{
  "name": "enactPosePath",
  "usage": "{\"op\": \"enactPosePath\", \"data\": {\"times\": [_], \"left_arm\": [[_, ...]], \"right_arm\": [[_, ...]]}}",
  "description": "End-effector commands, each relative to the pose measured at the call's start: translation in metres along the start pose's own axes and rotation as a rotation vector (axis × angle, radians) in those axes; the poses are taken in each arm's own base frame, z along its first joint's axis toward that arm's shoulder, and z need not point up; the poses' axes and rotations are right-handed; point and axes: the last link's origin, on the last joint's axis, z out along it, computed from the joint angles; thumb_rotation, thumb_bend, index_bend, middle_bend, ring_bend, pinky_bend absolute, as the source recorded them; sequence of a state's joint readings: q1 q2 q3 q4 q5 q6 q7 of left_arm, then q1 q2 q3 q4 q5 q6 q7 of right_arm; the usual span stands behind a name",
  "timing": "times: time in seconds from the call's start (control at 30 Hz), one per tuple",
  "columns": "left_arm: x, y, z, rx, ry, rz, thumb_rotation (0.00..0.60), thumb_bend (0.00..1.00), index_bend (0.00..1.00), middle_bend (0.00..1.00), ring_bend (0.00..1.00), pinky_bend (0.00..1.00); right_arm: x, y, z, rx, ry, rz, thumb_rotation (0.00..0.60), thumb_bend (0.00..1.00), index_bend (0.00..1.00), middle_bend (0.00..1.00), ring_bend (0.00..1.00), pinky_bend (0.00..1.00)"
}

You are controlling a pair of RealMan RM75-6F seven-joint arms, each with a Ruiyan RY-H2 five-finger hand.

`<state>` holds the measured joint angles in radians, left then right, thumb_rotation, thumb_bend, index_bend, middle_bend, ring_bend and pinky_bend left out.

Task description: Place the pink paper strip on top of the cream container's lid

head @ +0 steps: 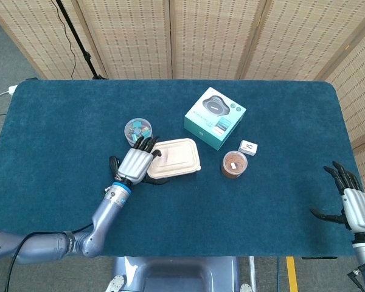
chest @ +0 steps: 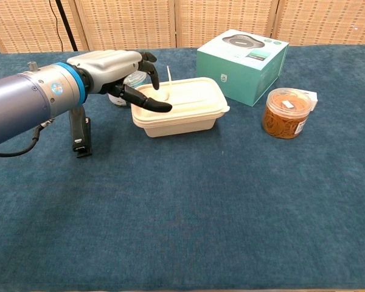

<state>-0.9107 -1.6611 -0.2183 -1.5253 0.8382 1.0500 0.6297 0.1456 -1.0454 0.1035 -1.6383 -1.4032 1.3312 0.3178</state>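
Note:
The cream container (head: 177,157) (chest: 182,108) lies shut at the table's middle. The pink paper strip (head: 159,154) (chest: 168,79) is on the left part of its lid, with one end sticking up; in the chest view it looks pale and thin. My left hand (head: 135,162) (chest: 115,70) hovers over the container's left end with its fingers spread, thumb over the lid edge, apart from the strip and holding nothing. My right hand (head: 354,204) rests open at the table's near right edge, seen only in the head view.
A teal box (head: 215,117) (chest: 243,56) stands behind the container. To its right are a jar of brown bands (head: 233,163) (chest: 286,112) and a small white box (head: 248,147). A clear jar of clips (head: 137,131) and a black object (head: 114,167) (chest: 80,135) sit near my left hand.

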Motion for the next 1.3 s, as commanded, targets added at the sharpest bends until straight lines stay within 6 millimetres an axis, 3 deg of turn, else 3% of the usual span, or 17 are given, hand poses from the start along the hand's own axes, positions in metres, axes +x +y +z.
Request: {"op": "enactPosePath", "data": {"times": [0.03, 0.87, 1.3], "left_arm": [[0.003, 0.001, 0.000, -0.001, 0.006, 0.004, 0.184, 0.00, 0.33, 0.00, 0.00, 0.00], [-0.012, 0.024, 0.004, -0.034, -0.027, 0.033, 0.181, 0.00, 0.33, 0.00, 0.00, 0.00], [-0.011, 0.014, 0.009, 0.007, -0.028, 0.023, 0.181, 0.00, 0.33, 0.00, 0.00, 0.00]], "right_arm": [[0.000, 0.000, 0.000, 0.001, -0.002, 0.002, 0.600, 0.00, 0.11, 0.00, 0.00, 0.00], [0.004, 0.002, -0.001, -0.002, 0.001, 0.020, 0.600, 0.00, 0.12, 0.00, 0.00, 0.00], [0.004, 0.001, -0.001, -0.002, -0.006, 0.024, 0.600, 0.00, 0.12, 0.00, 0.00, 0.00]]}}
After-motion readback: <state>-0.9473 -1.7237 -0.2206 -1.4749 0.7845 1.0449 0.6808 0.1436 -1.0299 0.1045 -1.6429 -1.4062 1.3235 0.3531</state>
